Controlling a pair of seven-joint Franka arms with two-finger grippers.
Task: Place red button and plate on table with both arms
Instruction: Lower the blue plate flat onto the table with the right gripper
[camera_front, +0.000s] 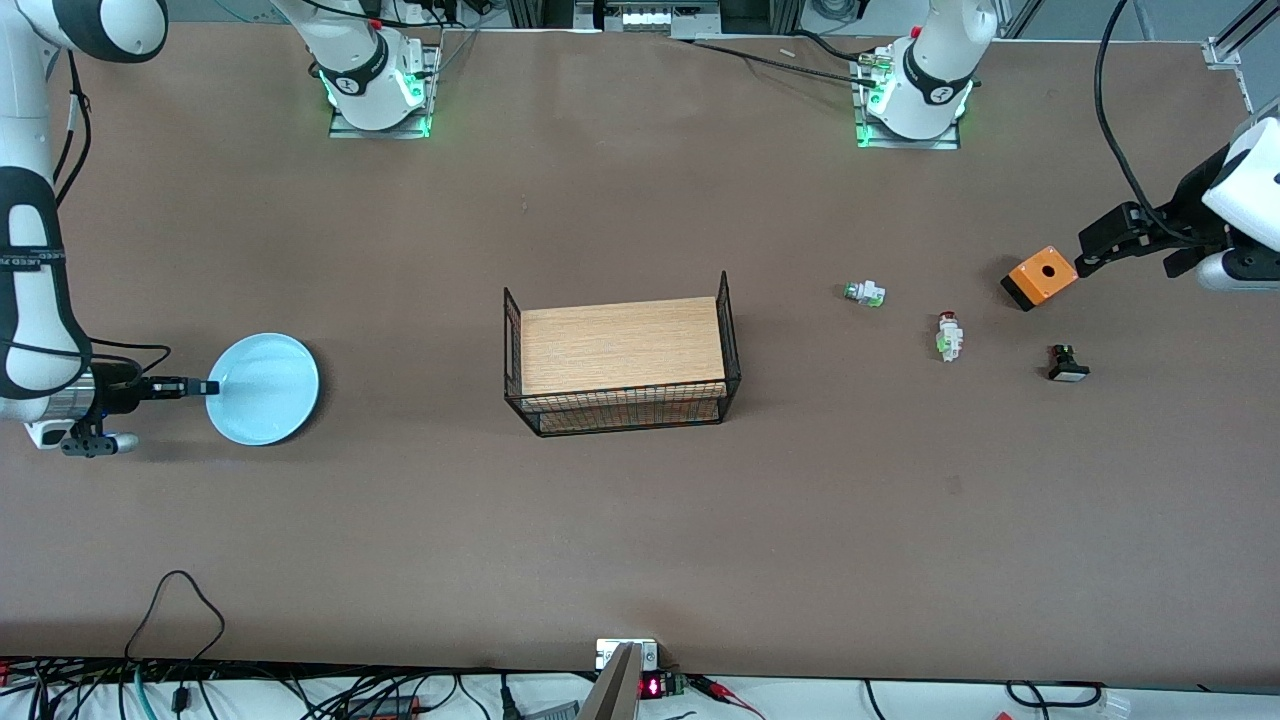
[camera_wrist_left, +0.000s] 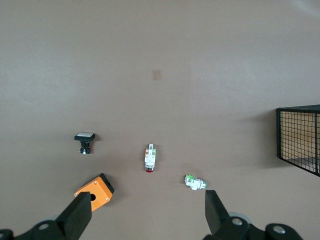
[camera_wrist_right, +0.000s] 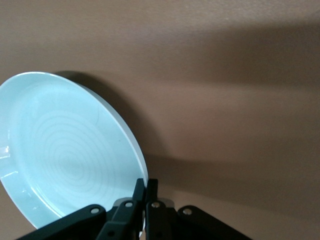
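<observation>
At the middle left of the front view, the right tool (camera_front: 205, 387) is clenched on the rim of the light blue plate (camera_front: 265, 388), at the right arm's end of the bench (camera_front: 640, 520). In the right wrist view the tool (camera_wrist_right: 145, 187) pinches the plate's (camera_wrist_right: 65, 150) edge between its closed fingers, with the plate tilted above the brown surface and casting a shadow on it.

At the upper right of the front view, the left tool (camera_front: 1105, 245) hangs released beside an orange box (camera_front: 1041, 277). The left wrist view shows its two fingers (camera_wrist_left: 77, 216) spread wide apart over the bench, holding nothing.

The red button (camera_front: 948, 335) lies on the bench toward the left arm's end, between a white piece with a green end (camera_front: 865, 292) and a black button with a white cap (camera_front: 1067, 363). In the left wrist view the red button (camera_wrist_left: 150, 158) sits just below frame centre, apart from both fingers.

A wire rack with a wooden board (camera_front: 622, 362) stands mid-frame in the front view.
</observation>
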